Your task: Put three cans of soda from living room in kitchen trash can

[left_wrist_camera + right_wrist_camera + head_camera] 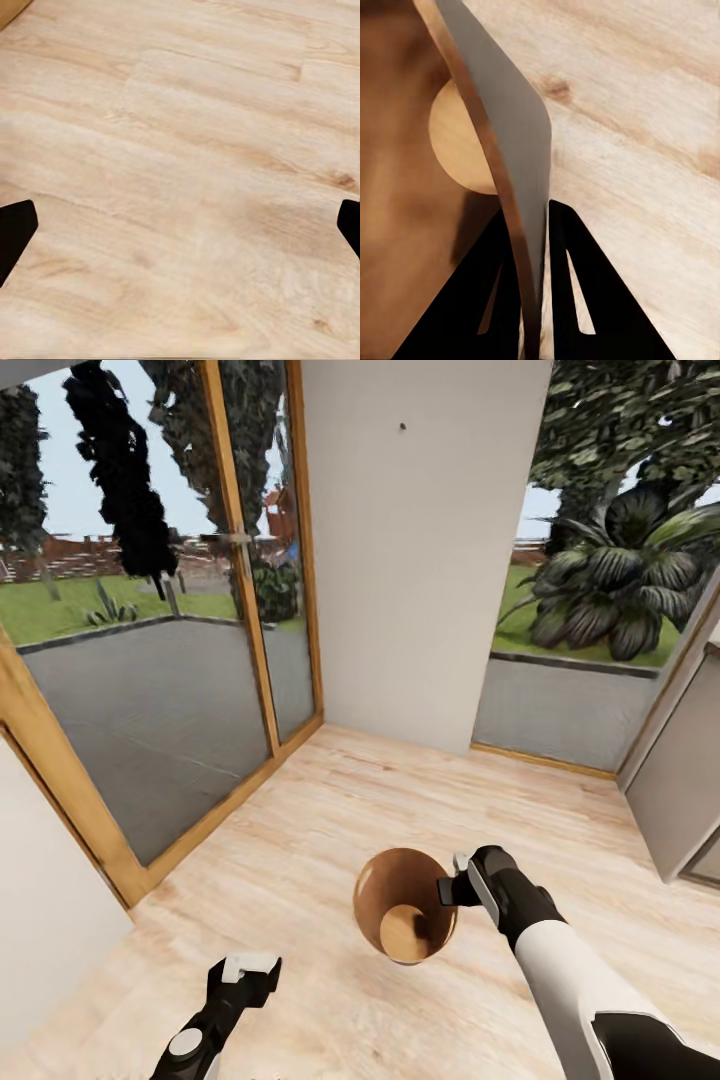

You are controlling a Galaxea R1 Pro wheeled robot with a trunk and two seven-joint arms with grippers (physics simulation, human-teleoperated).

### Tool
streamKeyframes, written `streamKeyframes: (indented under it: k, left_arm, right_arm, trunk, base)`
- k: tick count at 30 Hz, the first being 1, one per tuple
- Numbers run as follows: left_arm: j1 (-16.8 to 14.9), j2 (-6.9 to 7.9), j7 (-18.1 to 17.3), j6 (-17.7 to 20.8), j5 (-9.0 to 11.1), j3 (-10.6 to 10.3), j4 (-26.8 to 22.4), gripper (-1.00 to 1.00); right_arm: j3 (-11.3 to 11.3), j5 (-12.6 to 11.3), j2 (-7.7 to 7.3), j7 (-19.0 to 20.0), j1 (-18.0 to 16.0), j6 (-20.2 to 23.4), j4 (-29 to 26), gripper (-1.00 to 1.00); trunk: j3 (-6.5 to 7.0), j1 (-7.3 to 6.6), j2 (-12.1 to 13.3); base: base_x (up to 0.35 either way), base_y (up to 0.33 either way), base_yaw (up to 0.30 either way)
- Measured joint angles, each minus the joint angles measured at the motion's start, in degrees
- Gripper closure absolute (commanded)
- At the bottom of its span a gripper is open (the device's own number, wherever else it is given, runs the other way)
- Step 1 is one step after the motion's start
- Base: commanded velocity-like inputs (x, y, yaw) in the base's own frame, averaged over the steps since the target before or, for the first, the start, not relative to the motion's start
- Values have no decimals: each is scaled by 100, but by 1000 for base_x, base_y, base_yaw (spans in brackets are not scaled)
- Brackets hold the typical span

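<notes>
The trash can (pixel 403 905), a small round bucket with a coppery brown inside, hangs above the light wood floor in the head view, tilted with its mouth toward me. My right gripper (pixel 447 890) is shut on its rim at the right side. In the right wrist view the two dark fingers (pixel 502 300) pinch the thin grey wall of the trash can (pixel 506 150), brown inside on one side, floor on the other. My left gripper (pixel 245 970) hovers low over the floor, open, its fingertips (pixel 15 232) far apart with nothing between. The bucket looks empty inside.
A glass door with a wooden frame (pixel 255 610) stands at the left, a white wall section (pixel 420 540) straight ahead, a window onto garden plants (pixel 600 570) to the right. A grey cabinet edge (pixel 690 760) is at far right. Wood plank floor (pixel 330 810) stretches ahead.
</notes>
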Motion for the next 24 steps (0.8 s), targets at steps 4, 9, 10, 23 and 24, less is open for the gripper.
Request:
streamKeyframes:
  k: [4,9,10,23,24]
  left_arm:
    - [0,0,0,0,-1,0,0,-100]
    - [0,0,0,0,1,0,0,-100]
    - [0,0,0,0,1,0,-1,-100]
    - [0,0,0,0,2,0,-2,-100]
    - [0,0,0,0,2,0,-3,-100]
  right_arm:
    - [3,1,0,-3,3,0,0,100]
    - [2,-8,3,-2,4,0,5,100]
    - [3,-4,2,-1,5,0,7,100]
    - [-1,-12,0,-2,0,0,8,100]
    - [-2,-24,1,0,0,1,8,100]
  trunk:
    - [0,0,0]
    - [0,0,0]
    - [0,0,0]
    - [0,0,0]
    - [0,0,0]
  base:
    - [0,308,247]
    - [-14,308,247]
    - [-54,308,247]
    - [-120,300,241]
    - [-204,267,157]
